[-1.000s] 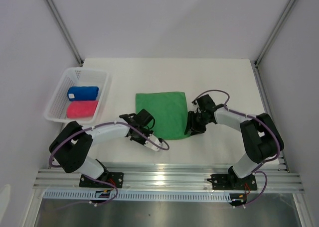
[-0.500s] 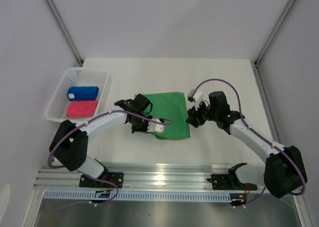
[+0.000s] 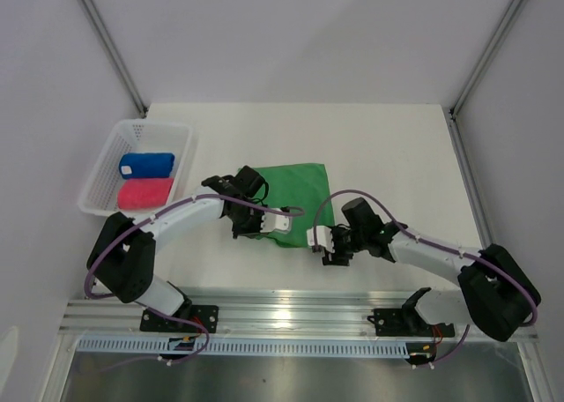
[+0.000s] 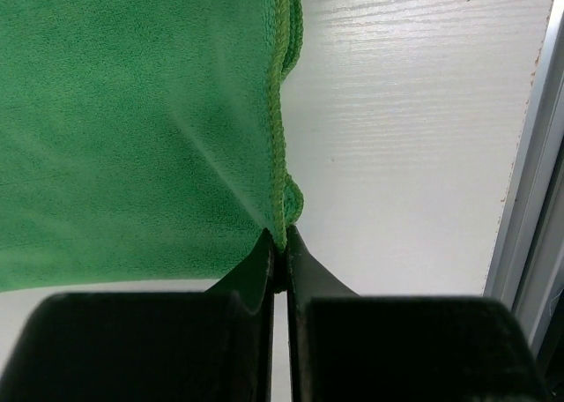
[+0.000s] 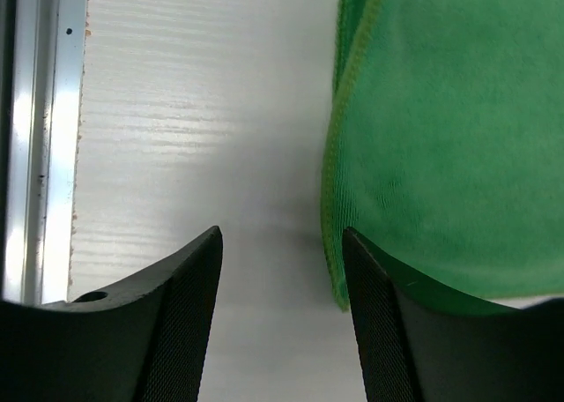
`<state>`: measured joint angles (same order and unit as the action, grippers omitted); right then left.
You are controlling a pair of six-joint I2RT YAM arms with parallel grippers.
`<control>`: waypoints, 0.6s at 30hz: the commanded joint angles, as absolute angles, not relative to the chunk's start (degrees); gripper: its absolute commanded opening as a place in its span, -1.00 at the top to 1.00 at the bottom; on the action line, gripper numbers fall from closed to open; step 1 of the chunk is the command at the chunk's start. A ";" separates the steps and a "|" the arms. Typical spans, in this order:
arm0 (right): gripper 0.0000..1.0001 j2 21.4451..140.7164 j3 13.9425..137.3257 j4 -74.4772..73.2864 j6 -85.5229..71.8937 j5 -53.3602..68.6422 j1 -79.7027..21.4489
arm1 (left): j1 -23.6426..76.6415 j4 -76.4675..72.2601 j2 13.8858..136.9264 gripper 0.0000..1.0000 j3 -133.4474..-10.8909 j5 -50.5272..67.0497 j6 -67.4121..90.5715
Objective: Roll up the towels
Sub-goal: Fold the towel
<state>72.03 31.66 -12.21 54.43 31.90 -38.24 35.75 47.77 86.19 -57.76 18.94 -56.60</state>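
A bright green towel (image 3: 298, 190) lies flat mid-table. My left gripper (image 3: 254, 228) is at its near-left edge, shut on the hem (image 4: 282, 210), which puckers between the fingertips. The green cloth (image 4: 132, 129) spreads away to the left in the left wrist view. My right gripper (image 3: 328, 249) sits low by the towel's near-right corner (image 5: 339, 283), open, with bare table between its fingers. That corner lies just inside the right finger (image 5: 374, 287). A blue towel (image 3: 145, 165) and a pink-red towel (image 3: 144, 193) lie rolled in the basket.
The white mesh basket (image 3: 99, 183) stands at the table's left edge. An aluminium rail (image 3: 300, 314) runs along the near edge, close to both grippers, and shows as the rail (image 4: 529, 199) and the rail (image 5: 35, 137) in the wrist views. Slanted frame posts (image 3: 110, 45) rise behind.
My left gripper has shut on the green towel's near-left hem. The right arm swung from the towel's right side down to its near-right corner, and its jaws have widened.
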 commanded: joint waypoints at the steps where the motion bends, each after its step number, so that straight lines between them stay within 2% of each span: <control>1: -0.19 76.62 33.92 -6.25 58.88 30.50 -40.77 | 35.33 48.08 84.11 0.98 -57.39 21.71 -55.02; 5: -0.19 79.54 34.54 -1.94 58.36 27.25 -41.48 | 35.25 48.08 83.59 0.98 -56.95 21.27 -55.19; 18: -0.11 84.29 38.67 -3.60 58.18 20.57 -41.48 | 35.07 47.11 82.79 0.98 -55.55 20.21 -55.81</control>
<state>83.74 36.42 -4.01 57.52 22.00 -41.28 35.70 47.42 84.82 -55.81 18.79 -55.92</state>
